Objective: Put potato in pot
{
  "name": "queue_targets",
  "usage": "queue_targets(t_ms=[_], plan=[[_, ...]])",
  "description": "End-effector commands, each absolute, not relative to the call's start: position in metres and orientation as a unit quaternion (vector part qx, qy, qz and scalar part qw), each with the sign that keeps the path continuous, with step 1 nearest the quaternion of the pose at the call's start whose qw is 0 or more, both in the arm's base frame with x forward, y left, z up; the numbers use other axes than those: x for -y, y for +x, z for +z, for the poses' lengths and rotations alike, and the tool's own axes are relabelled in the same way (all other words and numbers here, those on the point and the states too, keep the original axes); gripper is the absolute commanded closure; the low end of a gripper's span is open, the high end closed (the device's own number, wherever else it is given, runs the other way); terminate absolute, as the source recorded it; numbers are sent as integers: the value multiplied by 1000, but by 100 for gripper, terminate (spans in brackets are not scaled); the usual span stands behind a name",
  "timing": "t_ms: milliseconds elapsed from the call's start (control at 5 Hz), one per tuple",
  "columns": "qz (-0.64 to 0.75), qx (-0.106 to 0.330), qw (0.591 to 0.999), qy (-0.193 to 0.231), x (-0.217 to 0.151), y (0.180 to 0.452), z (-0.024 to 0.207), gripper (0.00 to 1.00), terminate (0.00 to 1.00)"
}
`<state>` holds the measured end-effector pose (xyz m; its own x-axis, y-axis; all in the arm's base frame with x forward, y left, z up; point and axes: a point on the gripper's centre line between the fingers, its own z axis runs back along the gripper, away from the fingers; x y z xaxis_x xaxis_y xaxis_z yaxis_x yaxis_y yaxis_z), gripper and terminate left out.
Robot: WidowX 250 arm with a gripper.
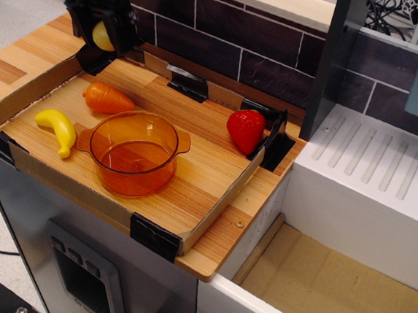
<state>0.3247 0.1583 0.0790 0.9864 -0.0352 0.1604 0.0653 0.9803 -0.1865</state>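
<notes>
The round translucent orange plastic pot [134,153] sits empty at the near edge of the wooden counter [207,178]; behind, the black claw [102,36] is clamped on the small pale-yellow oval toy potato [102,36], lifted clear; a shallow pinch could drop it short, onto the orange plastic carrot [108,98]; the fingertips are hidden in shadow.

Carrot [109,98], banana [58,129], strawberry [246,130] on tray [200,178].

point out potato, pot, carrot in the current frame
Pale yellow oval toy potato [102,36], main camera view, its visible face between the tool's fingers.
Translucent orange plastic pot [165,169], same view, its front-right wall.
Orange plastic carrot [108,98], same view, mid-body.
</notes>
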Motion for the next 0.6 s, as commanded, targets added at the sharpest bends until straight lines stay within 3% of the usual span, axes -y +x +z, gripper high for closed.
queue_targets(t_ms=[0,200,400], plan=[[-93,50,990,-93,-129,261,108,100,0],[-105,26,989,-97,-107,246,106,100,0],[-88,28,992,-81,-91,248,106,100,0]])
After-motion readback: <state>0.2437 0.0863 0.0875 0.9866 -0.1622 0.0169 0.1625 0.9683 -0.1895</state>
